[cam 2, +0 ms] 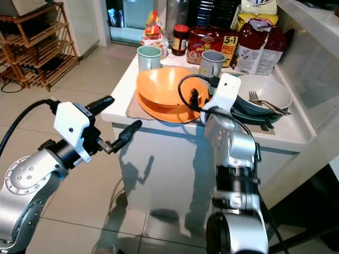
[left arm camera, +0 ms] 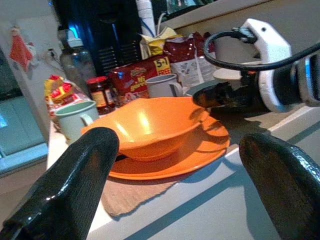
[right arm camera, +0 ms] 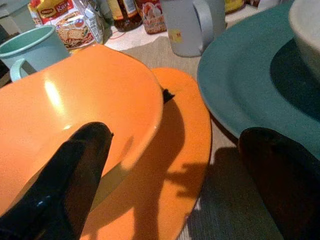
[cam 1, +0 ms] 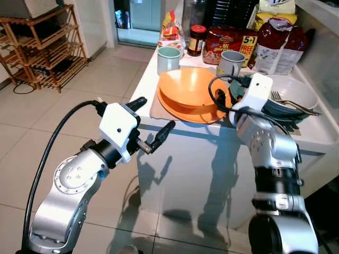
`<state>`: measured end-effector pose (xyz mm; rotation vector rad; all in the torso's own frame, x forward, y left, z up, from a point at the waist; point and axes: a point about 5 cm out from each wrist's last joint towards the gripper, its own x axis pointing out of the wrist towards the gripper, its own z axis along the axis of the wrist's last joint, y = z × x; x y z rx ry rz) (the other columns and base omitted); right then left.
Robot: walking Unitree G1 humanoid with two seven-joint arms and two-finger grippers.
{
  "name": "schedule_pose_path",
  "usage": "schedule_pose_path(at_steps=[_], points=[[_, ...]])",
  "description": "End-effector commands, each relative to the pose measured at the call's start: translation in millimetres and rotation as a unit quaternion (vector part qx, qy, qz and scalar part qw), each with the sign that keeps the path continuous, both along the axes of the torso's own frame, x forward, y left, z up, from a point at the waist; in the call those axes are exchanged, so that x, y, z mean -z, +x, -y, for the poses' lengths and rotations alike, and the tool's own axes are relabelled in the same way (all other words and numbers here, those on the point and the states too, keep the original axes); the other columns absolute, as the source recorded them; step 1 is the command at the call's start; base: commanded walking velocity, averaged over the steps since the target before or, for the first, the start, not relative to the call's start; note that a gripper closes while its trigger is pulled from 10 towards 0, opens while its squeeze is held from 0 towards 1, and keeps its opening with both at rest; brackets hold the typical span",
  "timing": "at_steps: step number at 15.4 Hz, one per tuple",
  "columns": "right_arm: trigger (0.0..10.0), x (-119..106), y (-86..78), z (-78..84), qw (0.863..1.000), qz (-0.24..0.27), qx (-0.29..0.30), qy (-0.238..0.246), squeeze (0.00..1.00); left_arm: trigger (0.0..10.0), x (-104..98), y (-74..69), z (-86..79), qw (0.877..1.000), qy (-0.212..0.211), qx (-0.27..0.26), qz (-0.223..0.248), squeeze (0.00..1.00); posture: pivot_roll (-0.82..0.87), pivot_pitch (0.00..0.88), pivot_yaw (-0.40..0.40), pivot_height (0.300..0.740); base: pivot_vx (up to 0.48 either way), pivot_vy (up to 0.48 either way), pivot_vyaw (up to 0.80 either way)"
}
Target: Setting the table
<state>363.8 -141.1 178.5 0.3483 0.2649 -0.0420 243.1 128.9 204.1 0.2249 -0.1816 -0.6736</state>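
Two grippers spread wide: right gripper [right arm camera: 170, 175] at orange bowl [cam 1: 188, 87] rim, bowl sits on orange plate [cam 1: 204, 112] on counter [cam 1: 212, 135]; left gripper [cam 1: 153, 123] off the edge. Bowl prob light, stiff, glossy/slippery — pinch the rim

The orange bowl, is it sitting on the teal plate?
No, the orange bowl sits on an orange plate, and the teal plate lies beside it under a white bowl.

wooden rack [cam 1: 45, 45] | jar [cam 1: 197, 40] | snack bags [cam 1: 229, 43] | tiled floor [cam 1: 69, 121]
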Motion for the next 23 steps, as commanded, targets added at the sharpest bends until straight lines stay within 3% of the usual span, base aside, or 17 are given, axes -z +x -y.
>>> schedule_pose_path(at_steps=[1,3,5,6,8,23], points=[[10.0,4,3.4,-1.9,1.0,-0.012,-0.007,0.028,0.0,10.0,-2,-2.9,1.9,1.0,0.004,0.009,0.001,0.0,0.13,0.0,-0.061,0.74,0.0,0.0,0.0],[10.0,2,5.5,-4.3,0.998,-0.012,-0.014,0.059,0.0,10.0,-2,-3.4,1.6,1.0,0.004,0.01,0.0,0.0,0.13,0.0,-0.062,0.74,0.0,0.0,0.0],[10.0,-2,7.7,-7.2,0.991,-0.008,-0.018,0.132,0.0,10.0,-2,-4.8,1.6,1.0,0.007,0.012,-0.002,0.0,0.13,0.0,-0.059,0.74,0.0,0.0,0.0],[7.5,-2,7.8,-6.9,0.987,-0.01,-0.015,0.157,0.0,10.0,-2,-5.2,2.3,1.0,0.008,0.015,-0.003,0.0,0.13,0.0,-0.058,0.74,0.0,0.0,0.0],[0.0,-2,7.7,-6.2,0.986,-0.01,-0.015,0.165,0.0,10.0,-2,-5.3,2.6,1.0,0.009,0.016,-0.003,0.0,0.13,0.0,-0.057,0.74,0.0,0.0,0.0],[0.0,8,3.8,-11.2,0.974,-0.032,-0.024,0.222,0.0,10.0,0,-8.0,3.6,1.0,0.011,0.024,-0.012,0.0,0.13,0.0,-0.054,0.74,0.0,0.0,0.0]])
